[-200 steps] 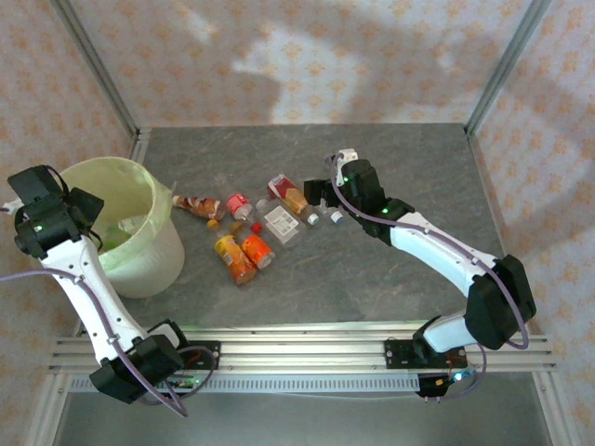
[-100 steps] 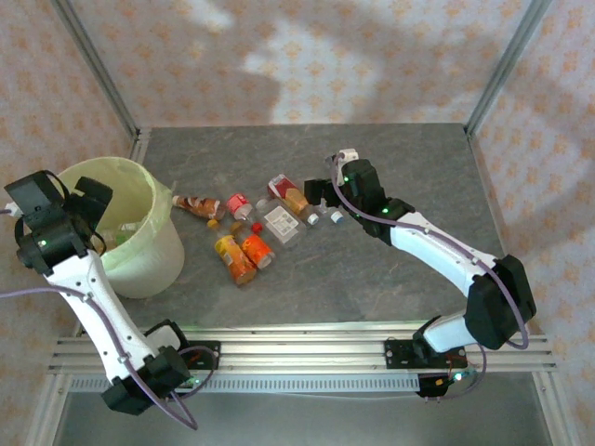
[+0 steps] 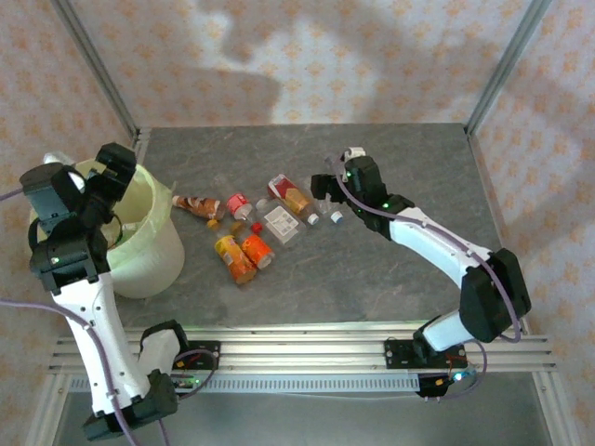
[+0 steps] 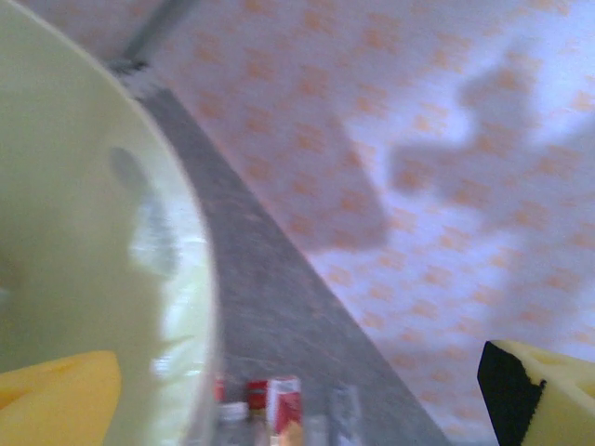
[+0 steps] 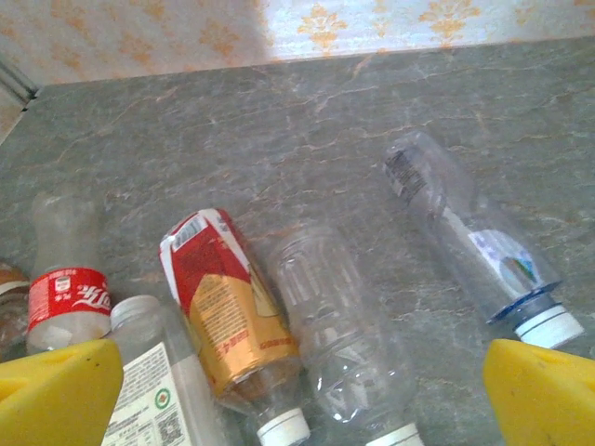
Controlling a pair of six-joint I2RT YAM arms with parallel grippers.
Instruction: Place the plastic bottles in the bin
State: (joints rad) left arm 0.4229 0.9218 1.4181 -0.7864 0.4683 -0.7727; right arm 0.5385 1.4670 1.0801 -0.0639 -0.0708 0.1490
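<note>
- While the left gripper (image 3: 112, 177) hangs over the rim of the bin (image 3: 153, 255), its yellow pads stand wide apart with nothing between them.
- The bin, lined in pale yellow-green, stands at the left side of the table (image 3: 390, 279). The plastic bottles (image 3: 234, 258) lie loose on the grey top just right of it.
- The right gripper (image 3: 325, 197) hovers at the right end of that cluster, jaws spread and empty.
- In the right wrist view, a red-banded bottle (image 5: 67, 299) carries white script, too small to read surely.
- Beside it lies a white-labelled bottle (image 5: 153, 395) with a green round mark and a QR code.
- A red-and-orange labelled bottle (image 5: 218, 316) touches an unlabelled clear bottle (image 5: 339, 325).
- Apart to the right, a clear bottle with a blue neck ring (image 5: 469, 237) shows a small block of black print, unreadable.
</note>
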